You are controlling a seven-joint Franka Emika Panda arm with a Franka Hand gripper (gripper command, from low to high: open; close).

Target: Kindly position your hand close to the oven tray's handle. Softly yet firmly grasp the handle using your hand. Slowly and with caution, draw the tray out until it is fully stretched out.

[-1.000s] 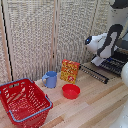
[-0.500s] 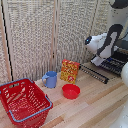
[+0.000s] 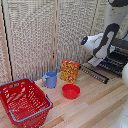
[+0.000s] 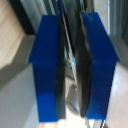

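Observation:
In the exterior view the black oven [image 3: 122,49] stands at the right edge. Its dark wire oven tray [image 3: 116,61] sticks out over the long slatted flap [image 3: 95,73]. My white arm [image 3: 100,44] reaches down to the tray's front edge. My gripper [image 3: 101,62] is mostly hidden behind the wrist there. In the wrist view my gripper [image 4: 71,60] fills the frame. Its blue fingers [image 4: 47,50] stand close together with a thin silvery tray wire [image 4: 65,40] between the dark pads, so it is shut on the tray's front edge.
On the wooden table are a red basket [image 3: 22,102] at the exterior view's left, a blue mug [image 3: 50,79], a yellow-red box [image 3: 70,71] and a red bowl [image 3: 71,91]. A pale woven screen [image 3: 40,35] stands behind them.

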